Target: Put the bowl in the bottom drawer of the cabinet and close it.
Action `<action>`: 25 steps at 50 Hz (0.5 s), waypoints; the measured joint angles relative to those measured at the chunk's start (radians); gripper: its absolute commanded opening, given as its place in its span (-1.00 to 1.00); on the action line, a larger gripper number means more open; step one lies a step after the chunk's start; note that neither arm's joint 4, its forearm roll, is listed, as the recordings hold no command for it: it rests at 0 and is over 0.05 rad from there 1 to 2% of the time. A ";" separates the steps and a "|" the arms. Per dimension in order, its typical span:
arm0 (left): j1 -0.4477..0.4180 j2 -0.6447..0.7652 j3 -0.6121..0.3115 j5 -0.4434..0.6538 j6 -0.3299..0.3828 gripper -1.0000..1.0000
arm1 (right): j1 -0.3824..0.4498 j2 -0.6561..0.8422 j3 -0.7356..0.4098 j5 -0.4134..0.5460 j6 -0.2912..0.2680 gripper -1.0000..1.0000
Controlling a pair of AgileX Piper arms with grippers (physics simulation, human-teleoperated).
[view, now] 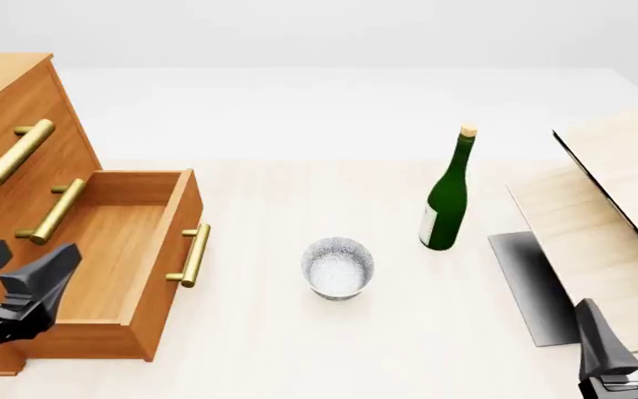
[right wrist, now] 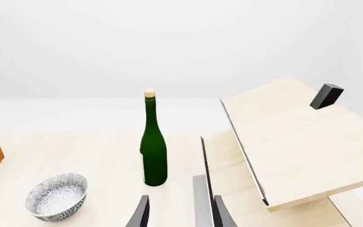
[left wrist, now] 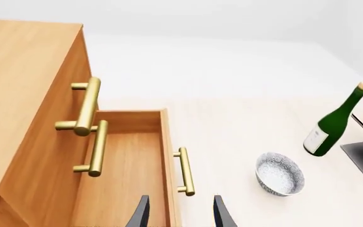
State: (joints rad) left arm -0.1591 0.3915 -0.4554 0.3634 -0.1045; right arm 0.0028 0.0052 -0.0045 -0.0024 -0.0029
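The speckled white bowl (view: 338,267) (left wrist: 280,173) (right wrist: 56,196) stands upright on the table between the cabinet and the bottle. On the left is the orange-brown cabinet (view: 9,125) (left wrist: 17,85), whose bottom drawer (view: 120,249) (left wrist: 121,170) is pulled out, its plain wood inside bare. The drawer's brass handle (view: 192,255) (left wrist: 185,171) faces the bowl. My left gripper (view: 14,278) (left wrist: 180,213) hangs open over the drawer's near left part, holding nothing. My right gripper (view: 630,337) (right wrist: 180,213) is open at the front right, well away from the bowl.
A green wine bottle (view: 448,193) (right wrist: 153,142) (left wrist: 334,122) stands upright to the right of the bowl. A pale wood panel with black edge (view: 618,191) (right wrist: 295,137) slopes up at the right, with a dark plate (view: 530,283) beneath it. The two upper drawers are shut.
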 measured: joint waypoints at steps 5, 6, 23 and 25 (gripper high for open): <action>-0.005 0.027 -0.015 0.007 -0.001 1.00 | 0.000 0.000 0.000 0.000 0.000 1.00; -0.006 0.033 -0.018 0.008 -0.002 1.00 | 0.000 0.000 0.000 0.000 0.000 1.00; 0.000 0.138 -0.049 0.000 -0.015 1.00 | 0.000 0.000 0.000 0.000 0.000 1.00; 0.001 0.150 -0.051 -0.003 -0.017 1.00 | 0.000 0.000 0.000 0.000 0.000 1.00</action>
State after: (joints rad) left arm -0.1579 0.5419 -0.5059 0.3607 -0.1214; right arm 0.0029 0.0052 -0.0045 -0.0024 -0.0029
